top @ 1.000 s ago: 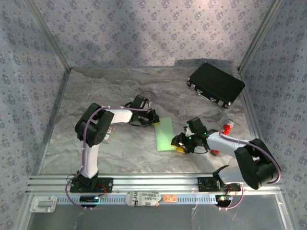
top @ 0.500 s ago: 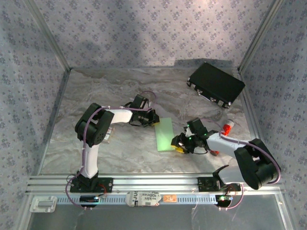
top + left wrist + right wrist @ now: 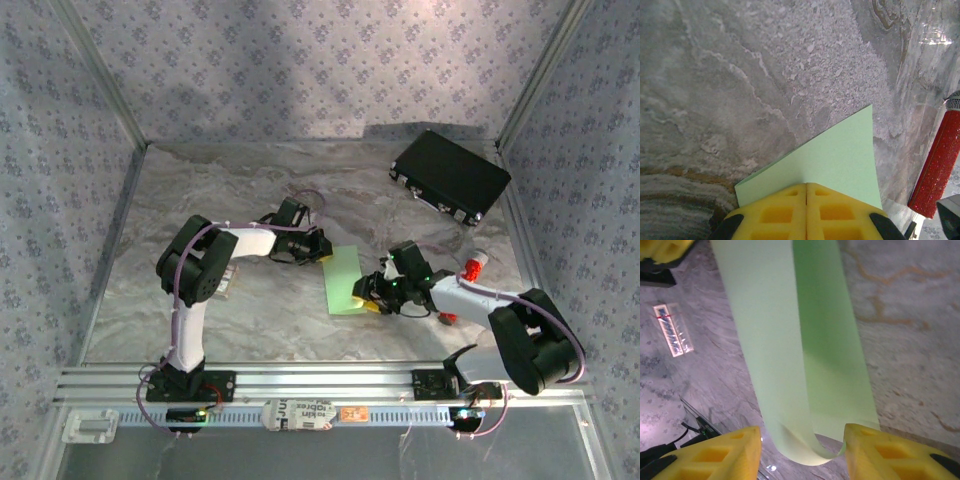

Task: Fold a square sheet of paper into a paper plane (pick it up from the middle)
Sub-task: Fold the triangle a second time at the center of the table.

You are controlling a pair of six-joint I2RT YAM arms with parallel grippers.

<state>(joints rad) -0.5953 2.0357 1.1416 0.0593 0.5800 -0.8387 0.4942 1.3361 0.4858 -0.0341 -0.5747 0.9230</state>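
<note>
Top external: the square sheet of paper [image 3: 343,278], doubled into a strip, runs lengthwise from the left hand [image 3: 320,252] at its far end to the right hand [image 3: 366,296] at its near end.
Left wrist: closed fingertips [image 3: 790,192] rest on the paper.
Right wrist: parted fingers [image 3: 862,437] straddle the curled near fold without clamping it.

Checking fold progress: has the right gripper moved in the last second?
Yes. The right gripper has crept left, farther from the red cylinder, over the green paper.
</note>
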